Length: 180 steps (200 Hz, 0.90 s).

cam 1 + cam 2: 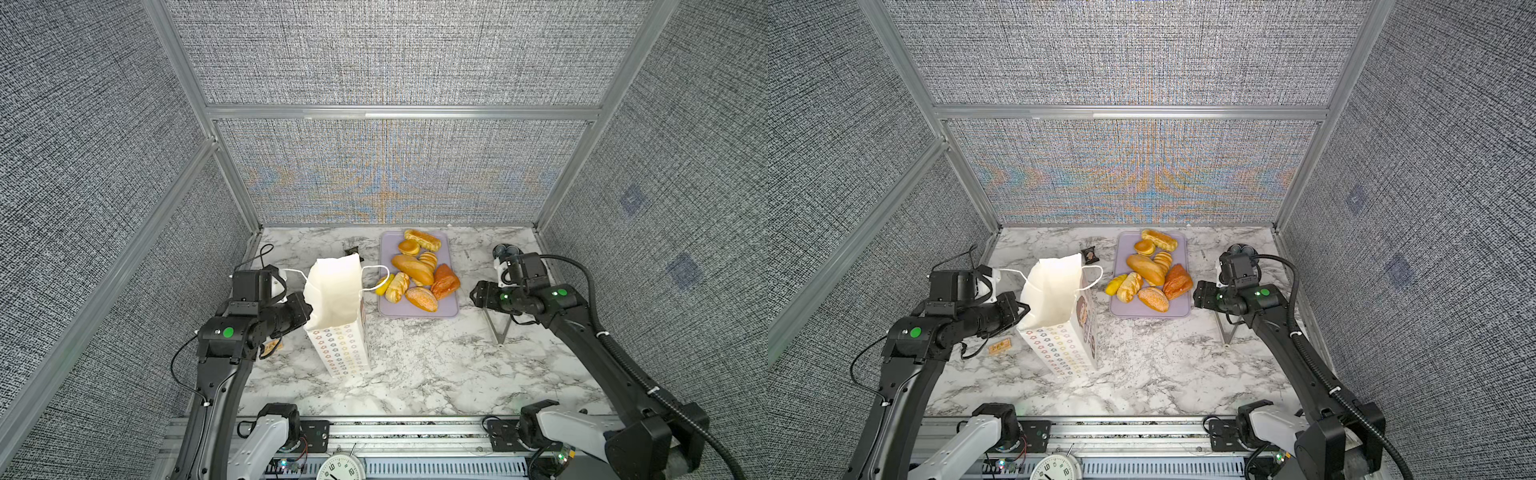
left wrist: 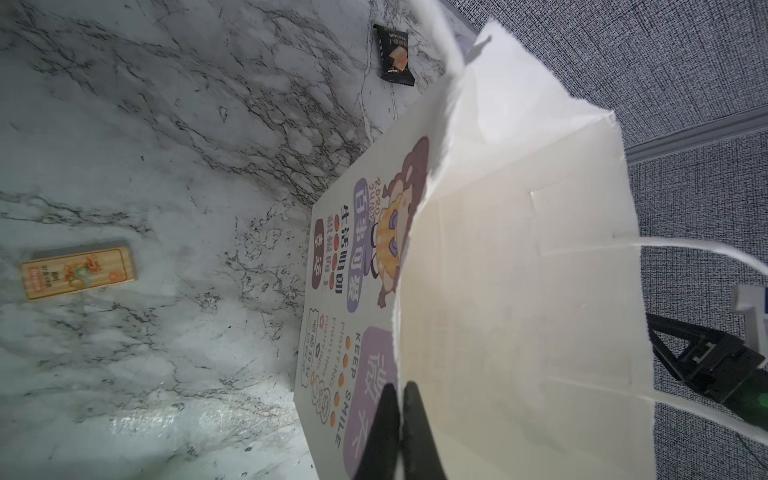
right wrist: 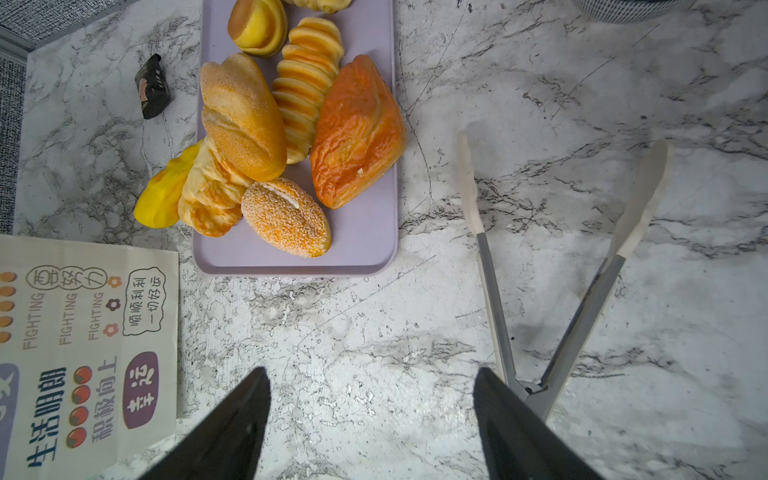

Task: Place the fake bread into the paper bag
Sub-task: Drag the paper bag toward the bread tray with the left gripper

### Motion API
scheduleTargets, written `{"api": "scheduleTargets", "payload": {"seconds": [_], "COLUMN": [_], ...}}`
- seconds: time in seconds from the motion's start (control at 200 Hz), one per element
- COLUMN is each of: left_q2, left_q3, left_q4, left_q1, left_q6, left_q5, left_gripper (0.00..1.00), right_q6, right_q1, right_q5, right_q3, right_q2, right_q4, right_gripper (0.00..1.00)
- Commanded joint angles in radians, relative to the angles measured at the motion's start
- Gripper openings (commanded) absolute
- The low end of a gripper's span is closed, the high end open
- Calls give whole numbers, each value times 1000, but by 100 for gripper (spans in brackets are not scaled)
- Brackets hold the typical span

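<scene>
Left gripper (image 2: 401,388): jaws together, pinching the near wall of the paper bag (image 1: 336,299) at its rim. Bag upright, mouth gaping.

Right gripper (image 3: 370,374): jaws apart, empty, over bare table.

Fake bread (image 3: 249,124): piled on the lavender tray (image 3: 365,232) just ahead of the right gripper, with the bag off to its side. None seen in the bag (interior only partly visible).

Risks:
- The loaves overlap, so lifting one may roll a neighbour off the tray.
- The tongs (image 3: 582,316) lie close by one finger of the right gripper and could snag.
- A tug on the thin paper might tip or tear the bag.
</scene>
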Motion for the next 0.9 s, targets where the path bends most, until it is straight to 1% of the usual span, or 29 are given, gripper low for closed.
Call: {"api": "scheduleTargets", "payload": {"seconds": [0.0,0.04,0.09,0.135,0.185,0.25,0.35,0.605,0.835,0.87,0.895], "left_q2": [-4,-4,-6,-9,-11,-12,-1,24,13,11,11], "left_q3": [-11,-15,-16,-14,-11,-5,19,71,84,81,78], "left_q4": [13,11,15,21,29,33,19,-9,17,25,34], "left_q1": [-2,-1,-1,-1,-1,-1,-1,-1,-1,-1,-2], "left_q6": [-26,-27,-29,-32,-33,-31,-9,74,108,110,110], "left_q5": [20,22,26,33,36,29,12,-41,-84,-85,-87], "left_gripper": [7,16,35,48,56,62,67,72,79,83,84], "right_q6": [1,0,2,2,3,8,10,14,23,23,23], "right_q1": [-4,-5,-6,-9,-11,-17,-24,-72,-166,-181,-191], "right_q5": [13,14,14,15,17,17,13,27,53,55,55], "right_q3": [9,8,9,10,13,16,19,6,-40,-53,-59], "right_q2": [-2,-3,-2,-3,-3,-2,-5,-25,-9,-8,-6], "right_q4": [-16,-18,-19,-21,-25,-32,-40,-68,-97,-98,-97], "right_gripper": [80,80,80,80,79,79,79,80,84,84,85]}}
